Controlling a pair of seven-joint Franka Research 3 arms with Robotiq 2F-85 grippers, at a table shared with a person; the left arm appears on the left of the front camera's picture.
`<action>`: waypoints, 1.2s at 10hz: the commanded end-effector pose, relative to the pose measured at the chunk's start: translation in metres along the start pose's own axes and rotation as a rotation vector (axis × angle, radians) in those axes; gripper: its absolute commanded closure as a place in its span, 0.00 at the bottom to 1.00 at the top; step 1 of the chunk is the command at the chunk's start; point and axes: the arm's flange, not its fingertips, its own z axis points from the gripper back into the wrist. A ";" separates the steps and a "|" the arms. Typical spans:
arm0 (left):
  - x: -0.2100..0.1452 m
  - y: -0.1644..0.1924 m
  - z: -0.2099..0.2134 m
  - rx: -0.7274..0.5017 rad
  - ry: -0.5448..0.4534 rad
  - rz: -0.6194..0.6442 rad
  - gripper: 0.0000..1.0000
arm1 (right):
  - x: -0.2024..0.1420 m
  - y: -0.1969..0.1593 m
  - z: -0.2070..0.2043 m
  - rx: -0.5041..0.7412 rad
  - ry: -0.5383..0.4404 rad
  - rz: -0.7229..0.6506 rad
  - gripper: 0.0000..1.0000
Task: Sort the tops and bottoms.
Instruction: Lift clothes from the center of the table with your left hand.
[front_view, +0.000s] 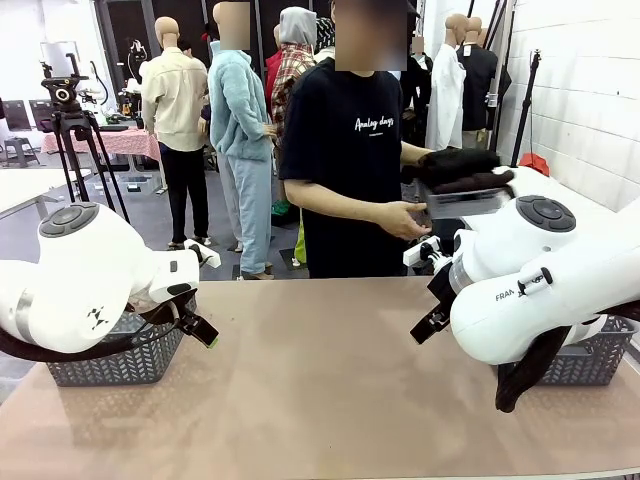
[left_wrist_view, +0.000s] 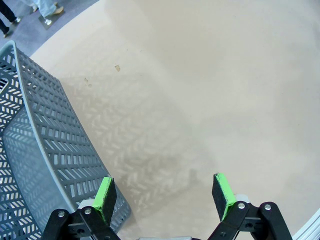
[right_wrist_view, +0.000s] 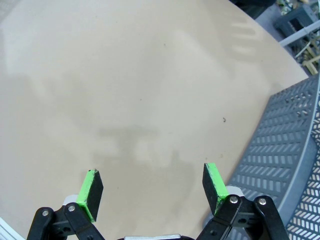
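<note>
The bottoms (front_view: 456, 168), folded black and dark brown cloth, lie stacked in a grey tray (front_view: 468, 206) that the person holds in both hands beyond the table's far edge. The tops are out of view. My left gripper (front_view: 203, 333) hangs open just above the table, beside the left basket. In the left wrist view the left gripper (left_wrist_view: 165, 194) has its green pads (left_wrist_view: 104, 194) wide apart over bare tabletop. My right gripper (front_view: 428, 322) is open too, low at the right. The right gripper (right_wrist_view: 151, 184) holds nothing in its wrist view.
A grey mesh basket (front_view: 118, 357) stands at the table's left, seen close by as the basket (left_wrist_view: 42, 150). A second grey basket (front_view: 592, 352) stands at the right behind my right arm, its wall (right_wrist_view: 285, 150) near the fingers. The tan table (front_view: 320, 380) stretches between them.
</note>
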 end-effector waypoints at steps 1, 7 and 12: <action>0.000 0.001 0.000 0.000 0.000 0.003 0.00 | 0.000 0.000 0.000 0.000 0.000 -0.002 0.00; 0.004 0.006 0.026 0.007 -0.012 -0.017 0.00 | 0.001 0.011 0.015 -0.024 0.005 0.026 0.00; -0.004 0.043 0.126 0.019 -0.023 0.052 0.00 | -0.005 0.040 0.126 0.047 -0.133 0.033 0.00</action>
